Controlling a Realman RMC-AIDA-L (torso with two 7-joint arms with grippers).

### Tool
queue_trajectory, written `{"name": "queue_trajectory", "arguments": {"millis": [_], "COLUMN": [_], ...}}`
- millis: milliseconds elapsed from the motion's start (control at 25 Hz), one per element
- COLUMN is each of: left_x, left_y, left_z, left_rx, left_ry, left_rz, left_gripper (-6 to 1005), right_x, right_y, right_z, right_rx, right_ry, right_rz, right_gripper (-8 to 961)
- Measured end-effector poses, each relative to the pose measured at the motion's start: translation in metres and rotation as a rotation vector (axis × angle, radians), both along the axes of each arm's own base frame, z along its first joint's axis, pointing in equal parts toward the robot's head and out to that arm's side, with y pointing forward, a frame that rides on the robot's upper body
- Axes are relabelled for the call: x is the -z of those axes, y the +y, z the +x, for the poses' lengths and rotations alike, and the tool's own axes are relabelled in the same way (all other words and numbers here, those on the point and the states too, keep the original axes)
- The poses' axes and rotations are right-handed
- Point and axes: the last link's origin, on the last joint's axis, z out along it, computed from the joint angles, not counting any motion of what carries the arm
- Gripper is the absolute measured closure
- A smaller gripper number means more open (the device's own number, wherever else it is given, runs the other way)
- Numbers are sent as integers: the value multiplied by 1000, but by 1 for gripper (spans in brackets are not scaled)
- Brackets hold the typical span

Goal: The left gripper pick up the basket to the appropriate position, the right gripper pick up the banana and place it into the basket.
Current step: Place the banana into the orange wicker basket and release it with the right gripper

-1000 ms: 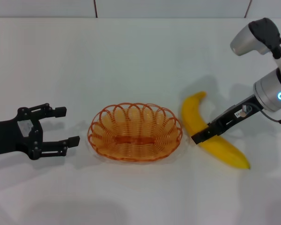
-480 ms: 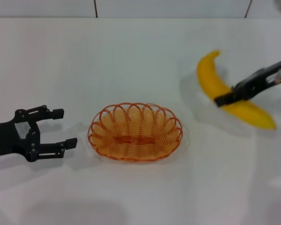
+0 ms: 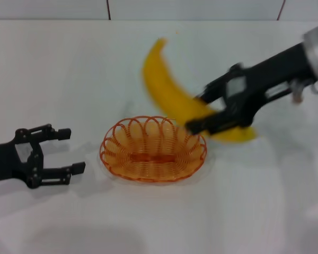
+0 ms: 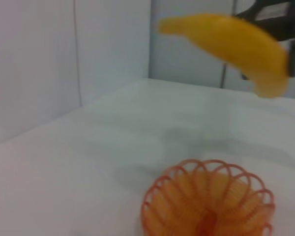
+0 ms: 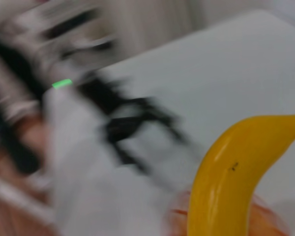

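Note:
The orange wire basket [image 3: 152,149] sits on the white table [image 3: 148,217] in the middle of the head view; it also shows in the left wrist view [image 4: 208,204]. My right gripper [image 3: 204,114] is shut on the yellow banana [image 3: 172,92] and holds it in the air above the basket's far right rim. The banana also shows in the left wrist view [image 4: 231,42] and the right wrist view [image 5: 231,179]. My left gripper [image 3: 69,150] is open and empty, low over the table, a short way left of the basket.
A white wall with dark seams [image 3: 108,9] runs along the table's far edge. The right wrist view shows my left arm [image 5: 132,123] farther off, blurred.
My right gripper has lifted the banana off the table on the right and swung it left, to above the basket's far right rim. The left gripper has drifted slightly left and down.

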Motion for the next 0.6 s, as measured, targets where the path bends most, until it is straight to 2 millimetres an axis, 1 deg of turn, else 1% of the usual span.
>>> {"name": "queue_trajectory", "arguments": {"millis": [40, 80, 200, 320, 400, 600], "left_x": [0, -1, -3, -4, -4, -4], "left_y": [-2, -6, -8, -8, -8, -8], "left_z": [-1, -1, -2, -3, -3, -4], "left_rx": [5, 16, 20, 17, 16, 13], "left_ry": [4, 10, 12, 11, 14, 18], "left_rz": [-15, -45, -56, -52, -52, -51], "left_gripper": [120, 120, 120, 120, 121, 121], "right_x": [18, 18, 45, 66, 76, 84], "right_y": [-8, -8, -11, -9, -5, 3], "right_z": [-10, -10, -18, -18, -15, -14], "right_rx": [-106, -106, -193, -221, -222, -216], "right_ry": [-17, -17, -64, -91, -100, -107], "right_rz": [-36, -36, -42, -18, -7, 11], "right_gripper": [460, 460, 460, 461, 461, 461]}}
